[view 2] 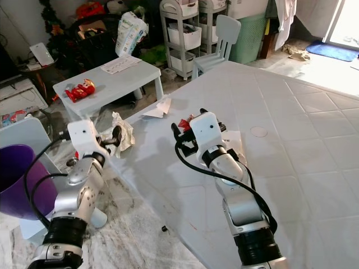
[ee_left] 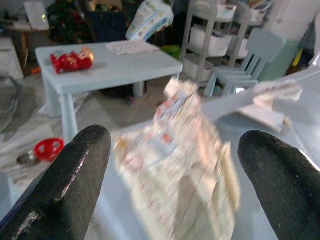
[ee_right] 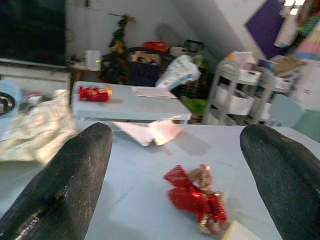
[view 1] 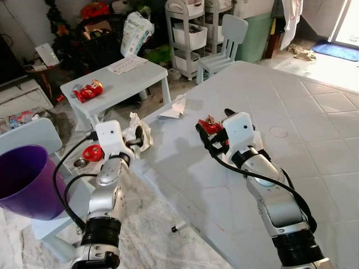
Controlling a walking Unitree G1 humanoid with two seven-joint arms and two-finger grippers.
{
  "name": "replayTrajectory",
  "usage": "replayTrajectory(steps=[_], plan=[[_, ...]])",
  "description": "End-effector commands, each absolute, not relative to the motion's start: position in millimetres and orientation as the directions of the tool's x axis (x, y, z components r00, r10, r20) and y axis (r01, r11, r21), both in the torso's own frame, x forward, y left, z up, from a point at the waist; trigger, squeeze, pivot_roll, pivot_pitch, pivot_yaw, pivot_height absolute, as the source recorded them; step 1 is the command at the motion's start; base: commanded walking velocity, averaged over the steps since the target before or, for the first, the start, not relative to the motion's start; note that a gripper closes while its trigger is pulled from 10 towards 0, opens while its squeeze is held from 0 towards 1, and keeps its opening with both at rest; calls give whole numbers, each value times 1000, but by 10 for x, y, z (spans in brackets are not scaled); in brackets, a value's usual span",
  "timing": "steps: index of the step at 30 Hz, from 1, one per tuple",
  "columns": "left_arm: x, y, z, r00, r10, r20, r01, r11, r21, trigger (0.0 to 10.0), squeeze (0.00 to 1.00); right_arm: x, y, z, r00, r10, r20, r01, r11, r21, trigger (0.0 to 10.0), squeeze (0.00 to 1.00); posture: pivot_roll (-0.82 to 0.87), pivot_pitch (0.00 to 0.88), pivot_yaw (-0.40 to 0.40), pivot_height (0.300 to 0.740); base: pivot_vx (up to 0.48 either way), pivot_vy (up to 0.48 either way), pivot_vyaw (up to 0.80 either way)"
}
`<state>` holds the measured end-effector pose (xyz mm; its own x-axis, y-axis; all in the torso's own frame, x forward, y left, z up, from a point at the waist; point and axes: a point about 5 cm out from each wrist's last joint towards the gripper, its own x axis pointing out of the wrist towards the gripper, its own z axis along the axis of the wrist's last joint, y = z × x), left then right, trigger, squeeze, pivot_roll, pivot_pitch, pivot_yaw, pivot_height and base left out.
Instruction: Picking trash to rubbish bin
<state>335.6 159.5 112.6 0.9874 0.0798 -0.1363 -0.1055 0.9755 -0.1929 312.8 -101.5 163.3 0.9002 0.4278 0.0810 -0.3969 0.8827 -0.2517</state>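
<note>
The big white tabletop [view 1: 291, 112] spreads out before me and to my right, its left edge running from near to far. Beyond it on the left stands a small pale blue table [view 1: 120, 84] with a red packet [view 1: 88, 91] lying on it, and a pale blue chair [view 1: 224, 47] sits farther back. Near left, on another pale blue chair, is the purple bin [view 1: 25, 182].

My left hand [ee_left: 172, 165] is open at the left edge of the tabletop, its two fingers [ee_left: 70, 185] spread on either side of a crumpled pale wrapper [view 1: 140, 133]; the wrist view is blurred, so I cannot tell whether they touch it. My right hand [ee_right: 175, 175] is open too, held just above the tabletop, fingers wide apart with a small red and gold wrapper [ee_right: 195, 199] lying between them on the surface. A folded scrap of white paper [view 1: 174, 109] lies farther off, by the tabletop's left edge.
</note>
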Motion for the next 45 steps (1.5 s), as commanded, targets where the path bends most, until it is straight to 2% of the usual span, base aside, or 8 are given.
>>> replayTrajectory(steps=[1,9,14,29,30,31,32,45], plan=[[3353,1622,1126,986,66,-153,-92,981,-169,10000,0,3092,-1003,1658,884,463,70,-435,868,-240,10000,0,-35,7,79,740,0,0,0],[3388,1664,1074,985,48,-166,-77,982,-174,10000,0,2888,-1005,1513,790,609,-71,-605,756,-249,10000,0,-50,11,79,740,0,0,0],[3449,1685,1046,983,22,-180,-55,982,-179,10000,0,2716,-1075,1427,746,651,-140,-664,707,-243,10000,0,-64,15,80,740,0,0,0],[3602,1584,894,961,-77,-264,20,977,-212,10000,0,2399,-1398,1482,719,653,-238,-694,697,-181,10000,0,-152,30,86,740,0,0,0],[3611,1572,891,960,-87,-266,29,976,-214,8431,0,2400,-1406,1481,721,649,-243,-691,699,-184,10000,0,-154,29,87,740,0,0,0],[3617,1568,891,960,-89,-266,31,976,-213,8431,0,2401,-1408,1482,721,648,-245,-691,699,-185,10000,0,-154,28,87,740,0,0,0],[3624,1549,895,960,-107,-258,50,974,-220,0,0,2409,-1401,1493,719,650,-245,-693,696,-187,10000,0,-154,25,87,740,0,0,0],[3633,1559,868,964,-114,-242,61,974,-217,0,0,2430,-1350,1517,705,662,-255,-707,684,-178,10000,0,-142,18,81,740,0,0,0]])
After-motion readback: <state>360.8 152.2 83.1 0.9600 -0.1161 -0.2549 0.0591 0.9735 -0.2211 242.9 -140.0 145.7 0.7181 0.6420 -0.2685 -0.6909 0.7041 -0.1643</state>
